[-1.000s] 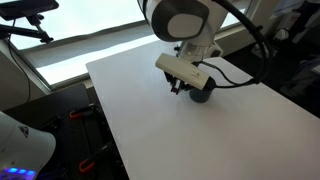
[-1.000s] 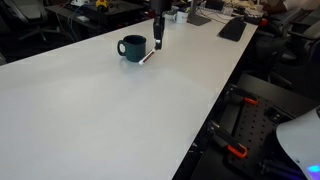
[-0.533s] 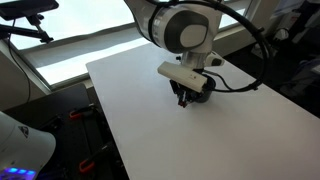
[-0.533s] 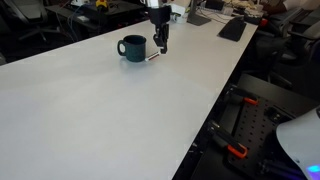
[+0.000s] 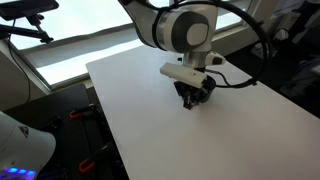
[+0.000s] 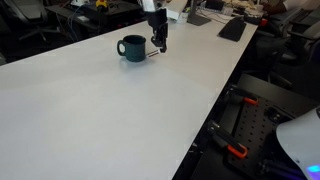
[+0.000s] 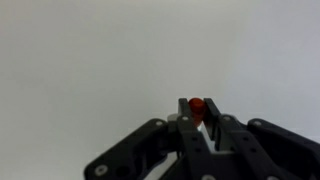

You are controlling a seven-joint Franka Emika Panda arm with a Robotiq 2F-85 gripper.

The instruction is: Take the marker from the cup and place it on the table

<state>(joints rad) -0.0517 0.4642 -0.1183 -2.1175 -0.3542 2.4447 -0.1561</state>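
Note:
My gripper (image 7: 197,112) is shut on the marker (image 7: 197,104), whose red end shows between the fingertips in the wrist view. In an exterior view the gripper (image 6: 160,44) hangs low over the white table (image 6: 110,110), just right of the dark green cup (image 6: 131,47). A pale slim bit of the marker (image 6: 152,54) slants from the fingers towards the table beside the cup. In an exterior view the gripper (image 5: 190,101) is close to the table (image 5: 150,120) and the cup (image 5: 207,93) is mostly hidden behind it.
The wrist view shows only bare white tabletop (image 7: 100,60) under the fingers. A keyboard (image 6: 232,28) and clutter lie at the table's far end. A cable (image 5: 235,82) loops from the wrist back up to the arm. Table edges drop off to dark floor.
The gripper has moved down towards the table beside the cup, still holding the marker. The cup has not moved.

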